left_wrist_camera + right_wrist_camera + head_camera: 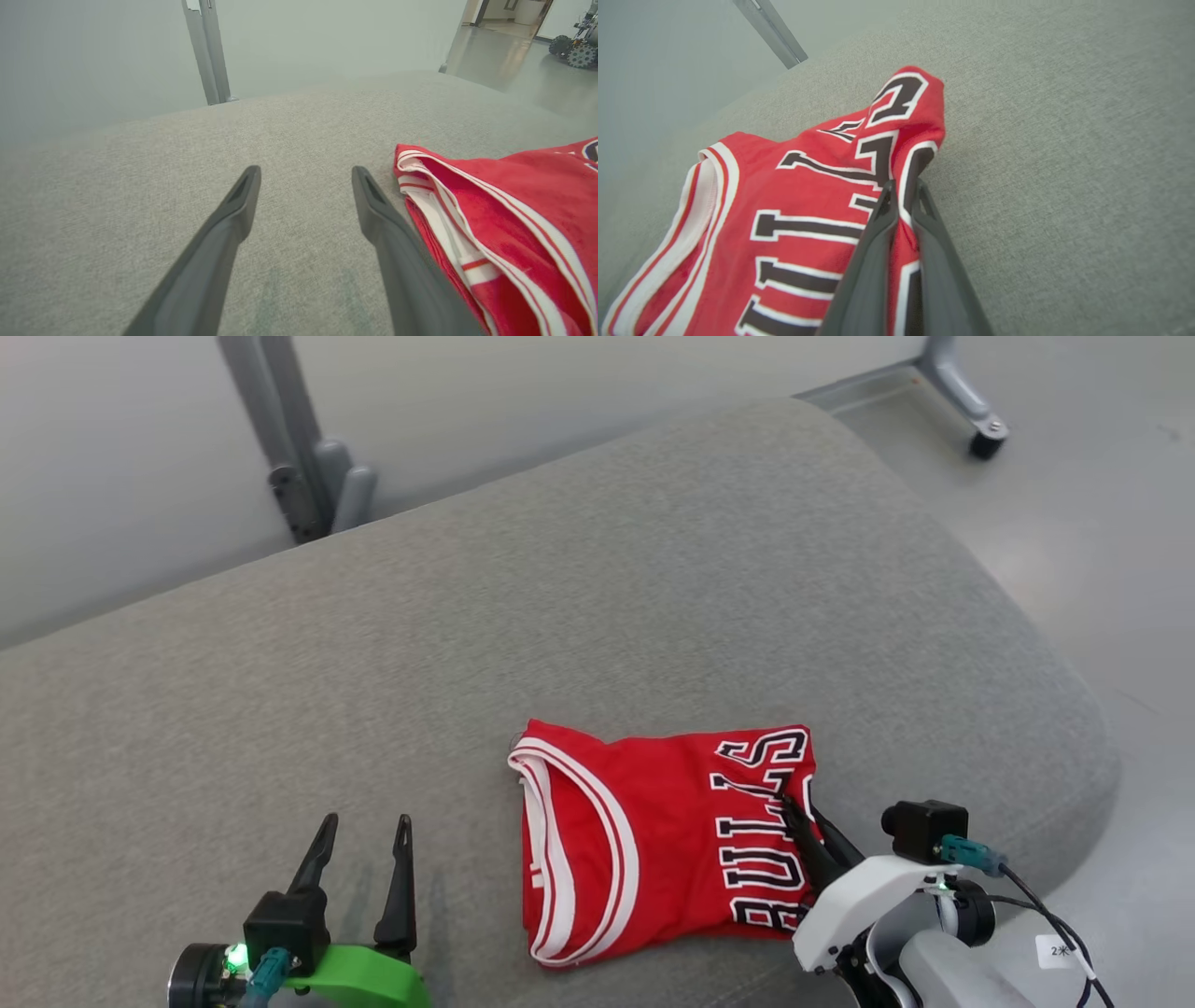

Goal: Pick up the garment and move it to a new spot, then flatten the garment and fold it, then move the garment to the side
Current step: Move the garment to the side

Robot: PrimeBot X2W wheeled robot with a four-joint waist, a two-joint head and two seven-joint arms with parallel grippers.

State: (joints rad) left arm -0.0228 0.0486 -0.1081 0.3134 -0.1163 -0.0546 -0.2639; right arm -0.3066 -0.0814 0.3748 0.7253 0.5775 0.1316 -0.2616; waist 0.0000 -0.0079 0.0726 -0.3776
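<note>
You see the garment (pixel 644 840) lying on the cushion (pixel 560 616), toward its near side and right of centre. Your left gripper (pixel 366 819) stands to the garment's left, near it but apart, over bare cushion. Your right gripper (pixel 794 807) sits at the garment's right edge, with a fold of it between the fingers. Behind the cushion, a frame post (pixel 299 457) rises at the left; a castor (pixel 985 439) rests on the floor (pixel 1102 569) at the far right.
</note>
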